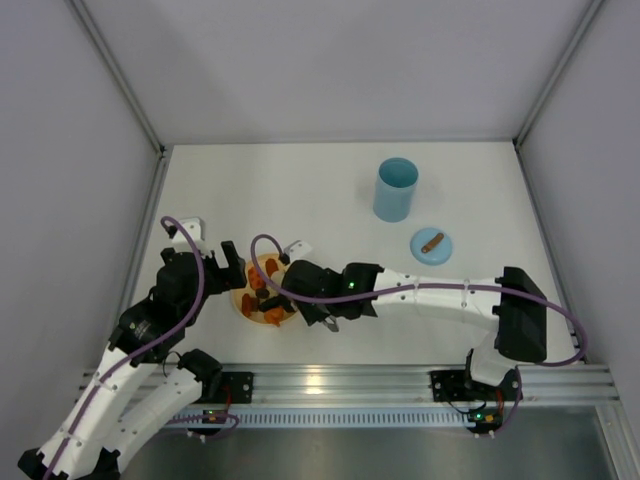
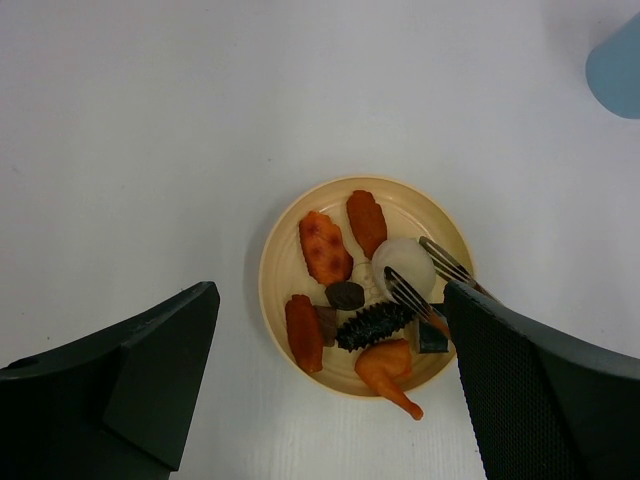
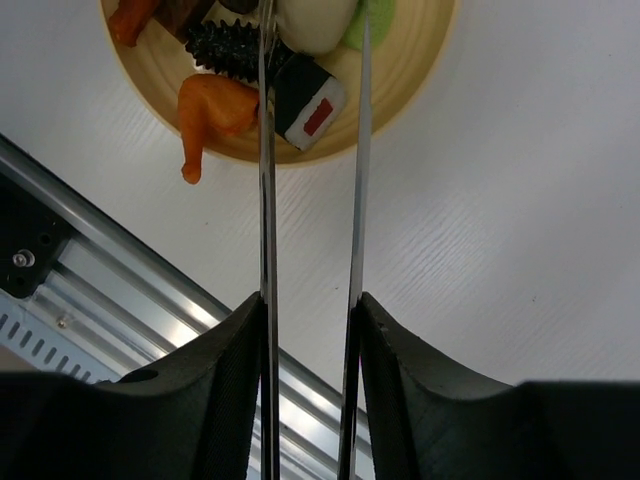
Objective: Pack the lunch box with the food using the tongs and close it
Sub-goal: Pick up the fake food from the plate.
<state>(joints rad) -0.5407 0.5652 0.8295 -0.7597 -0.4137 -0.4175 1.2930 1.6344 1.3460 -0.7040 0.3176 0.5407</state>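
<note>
A light blue lunch box (image 1: 396,190) is seen standing upright and uncovered at the far right of the white table (image 1: 300,190), with its round lid (image 1: 431,246) laid flat nearby, closer to the arms. A yellow plate (image 1: 240,306) of food (image 1: 271,268) is partly covered by the right arm (image 1: 430,290), which is stretched across from the right. The dark end of the left arm (image 1: 150,320) is held just beside the plate's left edge.
</note>
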